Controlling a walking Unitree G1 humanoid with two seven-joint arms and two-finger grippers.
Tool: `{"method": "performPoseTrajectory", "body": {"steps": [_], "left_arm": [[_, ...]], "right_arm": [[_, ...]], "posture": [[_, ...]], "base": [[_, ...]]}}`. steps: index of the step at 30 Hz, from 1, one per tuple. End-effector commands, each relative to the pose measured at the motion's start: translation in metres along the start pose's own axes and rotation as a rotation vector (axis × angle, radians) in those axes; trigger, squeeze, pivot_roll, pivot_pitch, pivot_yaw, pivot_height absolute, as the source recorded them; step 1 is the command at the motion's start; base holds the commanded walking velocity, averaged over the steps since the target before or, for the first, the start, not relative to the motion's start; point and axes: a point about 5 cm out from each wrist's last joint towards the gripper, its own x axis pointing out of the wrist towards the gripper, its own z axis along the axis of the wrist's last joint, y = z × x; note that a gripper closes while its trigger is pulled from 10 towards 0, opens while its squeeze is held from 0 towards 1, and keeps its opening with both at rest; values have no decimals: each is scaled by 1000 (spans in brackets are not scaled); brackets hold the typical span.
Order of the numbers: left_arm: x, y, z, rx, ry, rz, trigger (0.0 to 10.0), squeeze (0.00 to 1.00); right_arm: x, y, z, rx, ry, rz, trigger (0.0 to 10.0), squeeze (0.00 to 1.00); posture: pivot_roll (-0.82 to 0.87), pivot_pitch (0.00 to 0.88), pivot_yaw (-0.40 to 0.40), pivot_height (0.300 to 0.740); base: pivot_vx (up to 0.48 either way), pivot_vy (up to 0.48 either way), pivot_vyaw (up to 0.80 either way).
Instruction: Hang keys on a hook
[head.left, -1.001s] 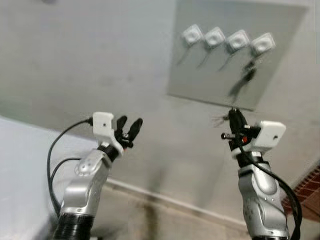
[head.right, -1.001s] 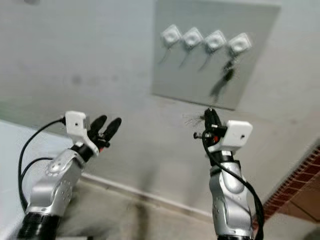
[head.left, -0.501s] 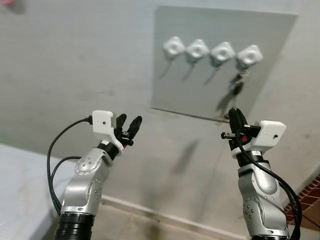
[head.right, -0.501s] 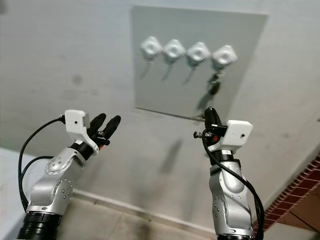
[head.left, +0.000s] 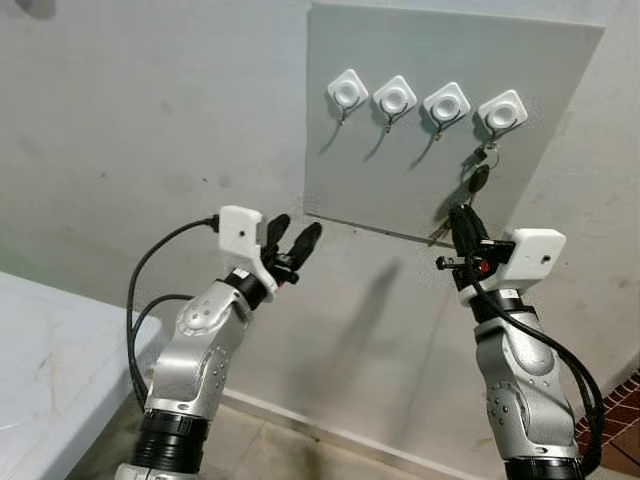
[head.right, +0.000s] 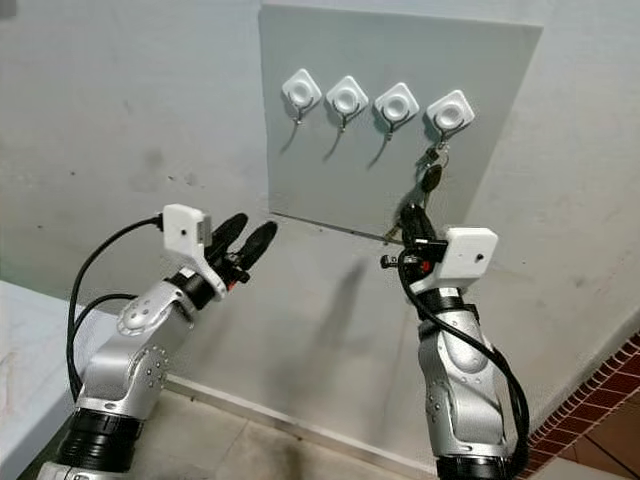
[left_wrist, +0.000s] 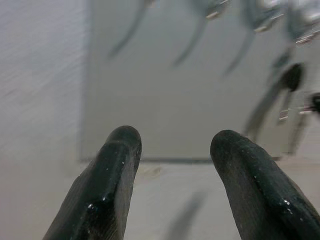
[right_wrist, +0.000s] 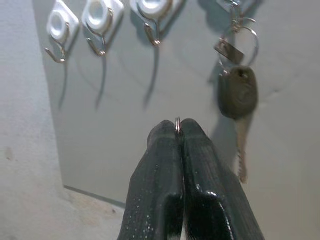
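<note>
At lower left of the head views the left gripper (head.left: 290, 243) is raised toward the wall with its fingers apart and nothing between them. In the upper middle a grey board (head.left: 400, 180) carries a row of four white hooks; the first three hooks (head.left: 395, 98) are bare, and a key set (head.left: 478, 178) already hangs from the rightmost hook (head.left: 502, 112). At right, just below that set, the right gripper (right_wrist: 178, 131) has its fingers pressed together on a small key ring (right_wrist: 178, 123), so these keys are lifted close to the board but not yet hung on any hook.
</note>
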Motion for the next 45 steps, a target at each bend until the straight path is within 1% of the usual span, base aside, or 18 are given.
{"method": "performPoseTrajectory", "body": {"steps": [1,5,6,12,17,19,25,27,34,40,43,45], "left_arm": [[5,-8,11,18,-20,-52,10000,0],[7,-13,13,17,-26,-72,10000,0],[8,-16,14,16,-26,-85,10000,0],[10,-22,17,15,-34,-114,10000,0],[11,-24,20,14,-41,-120,10000,0],[12,-25,22,10,-45,-127,10000,0],[14,-25,23,11,-46,-130,10000,0],[15,-25,25,9,-47,-130,10000,0],[15,-25,25,0,-46,-130,10000,0],[15,-25,25,-4,-46,-128,10000,0],[15,-24,24,-8,-47,-123,10000,0],[15,-24,24,-10,-47,-122,10000,0]], "right_arm": [[10,6,7,6,-26,41,10000,0],[17,10,11,12,-43,69,10000,0],[22,12,13,12,-53,85,10000,0],[31,18,16,21,-69,128,10000,0],[37,22,19,32,-79,153,10000,0],[43,25,22,45,-94,162,10000,0],[51,27,27,61,-118,164,10000,0],[56,27,30,82,-134,158,10000,0],[62,28,35,127,-162,151,10000,0],[63,27,37,163,-172,143,10000,0],[62,26,37,202,-174,131,10000,0],[62,26,37,211,-176,129,10000,0]], "posture": [[50,0,-4,740],[50,0,-4,740],[51,0,-4,740],[54,0,-7,740],[56,0,-7,740],[59,0,-10,740],[60,0,-9,740],[60,0,-9,740],[59,0,-5,740],[60,0,-7,740],[60,0,-7,740],[60,0,-7,740]], "base": [[0,0,0],[0,0,0],[0,0,0],[0,0,0],[0,0,0],[0,0,0],[0,0,0],[0,0,0],[0,0,0],[0,0,0],[0,0,0],[0,0,0]]}}
